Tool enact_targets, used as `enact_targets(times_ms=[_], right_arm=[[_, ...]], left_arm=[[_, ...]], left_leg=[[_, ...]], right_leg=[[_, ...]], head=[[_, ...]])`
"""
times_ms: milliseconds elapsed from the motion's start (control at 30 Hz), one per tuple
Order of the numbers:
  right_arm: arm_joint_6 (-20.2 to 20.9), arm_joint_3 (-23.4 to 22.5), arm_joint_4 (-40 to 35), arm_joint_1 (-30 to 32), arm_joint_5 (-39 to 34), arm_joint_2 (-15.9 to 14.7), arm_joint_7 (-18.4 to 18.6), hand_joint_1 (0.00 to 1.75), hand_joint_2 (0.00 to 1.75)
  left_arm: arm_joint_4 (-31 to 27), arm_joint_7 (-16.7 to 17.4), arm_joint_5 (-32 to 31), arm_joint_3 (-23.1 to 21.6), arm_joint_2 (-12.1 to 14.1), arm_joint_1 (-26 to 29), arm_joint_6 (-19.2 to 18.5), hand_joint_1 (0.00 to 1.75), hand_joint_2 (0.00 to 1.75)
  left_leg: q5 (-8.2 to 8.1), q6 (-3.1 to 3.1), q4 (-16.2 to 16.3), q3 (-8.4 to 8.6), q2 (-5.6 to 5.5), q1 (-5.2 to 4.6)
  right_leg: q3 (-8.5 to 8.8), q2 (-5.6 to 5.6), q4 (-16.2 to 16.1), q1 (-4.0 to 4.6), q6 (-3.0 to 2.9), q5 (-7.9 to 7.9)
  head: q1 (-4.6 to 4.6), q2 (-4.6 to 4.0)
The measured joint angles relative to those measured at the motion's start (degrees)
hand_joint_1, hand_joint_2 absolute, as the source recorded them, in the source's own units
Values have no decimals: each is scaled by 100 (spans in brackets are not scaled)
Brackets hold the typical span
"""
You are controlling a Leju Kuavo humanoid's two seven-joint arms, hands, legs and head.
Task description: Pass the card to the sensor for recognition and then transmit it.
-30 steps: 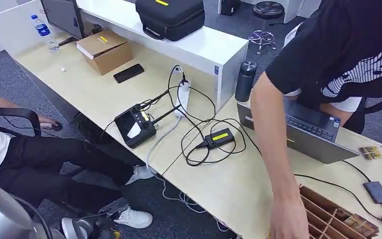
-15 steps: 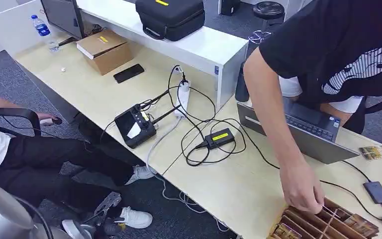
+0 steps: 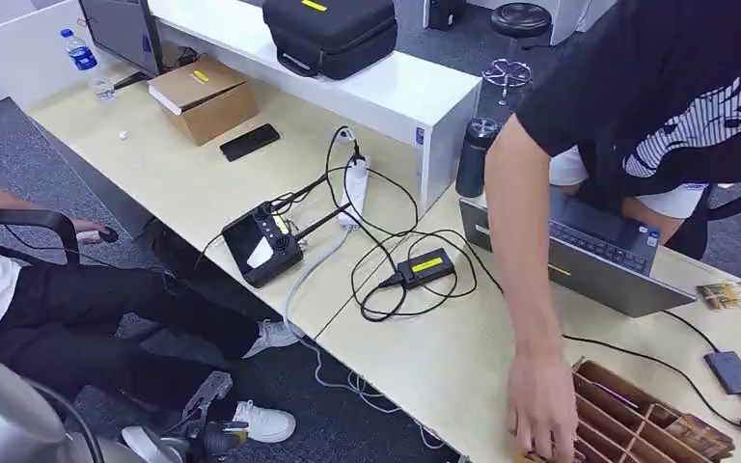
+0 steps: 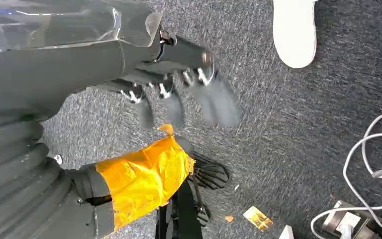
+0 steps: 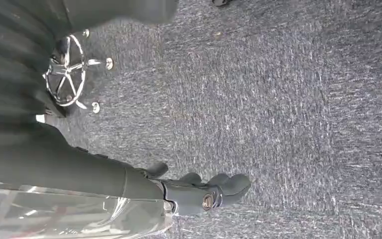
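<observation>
Brown card box (image 3: pixel 637 415) sits on the worktop (image 3: pixel 444 357). Left hand (image 4: pixel 179 94) and right hand (image 5: pixel 199 191) hang spread, holding nothing.

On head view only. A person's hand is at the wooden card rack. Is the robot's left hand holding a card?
Observer: No. In the left wrist view the left hand hangs over grey carpet, fingers apart, with nothing in it.
Operator: Right hand?
Observer: The right hand hangs over the carpet too and holds nothing. I cannot tell whether its fingers are curled.
Operator: Anything on the floor near them?
Observer: A small yellowish card-like piece lies on the carpet near a white cable. It looks like the cards in the rack.
</observation>
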Motion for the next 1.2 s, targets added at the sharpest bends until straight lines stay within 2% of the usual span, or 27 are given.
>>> enact_targets(times_ms=[33,67,433,467,500,533,567,600,800,1000,1200], right_arm=[[13,-4,0,-1,15,2,-2,166,175],[17,-11,0,-2,35,4,-9,168,175],[92,-98,-6,-7,61,13,-31,175,175],[90,-103,-9,-8,81,13,-31,63,175],[90,-107,-15,-8,120,15,-31,0,175],[90,-114,-15,-8,153,15,-31,0,175],[85,-125,-15,-10,188,15,-24,0,175],[77,-140,-15,-12,245,15,-9,0,175],[109,-192,-17,-13,450,15,42,0,175],[129,-251,-17,-22,535,15,63,0,175],[183,-293,-15,-40,627,15,135,0,175]], left_arm=[[0,39,-7,0,0,-6,35,175,175],[0,63,-35,0,0,-10,57,175,175],[0,140,-129,0,0,-39,138,175,175],[0,155,-142,0,0,-39,146,175,175],[0,157,-157,0,0,-39,153,168,175],[0,162,-190,0,0,-40,166,143,175],[0,164,-276,0,0,-40,212,31,175],[0,168,-427,-2,2,-39,264,0,175],[0,205,-1265,-411,89,24,356,0,175],[0,286,-1329,-638,151,65,341,0,175],[0,354,-1281,-651,151,64,339,0,175]], left_leg=[[0,0,0,0,0,0],[0,0,0,0,0,0],[0,0,0,0,0,0],[0,0,0,1,0,0],[0,0,0,1,0,0],[0,0,0,1,0,0],[0,0,0,1,0,0],[0,0,0,0,0,0],[0,0,0,0,0,0],[0,0,0,0,0,0],[0,0,0,1,0,0]], right_leg=[[1,0,0,0,0,0],[1,0,0,0,0,0],[1,0,0,0,0,0],[1,0,0,0,0,0],[1,0,0,0,0,0],[1,0,0,0,0,0],[1,0,0,0,0,0],[1,0,0,0,0,0],[1,0,0,0,0,0],[1,-1,1,0,0,0],[1,0,1,0,0,0]], head=[[0,0],[0,0],[0,0],[-2,0],[-2,0],[0,0],[0,0],[0,0],[0,0],[0,0],[0,0]])
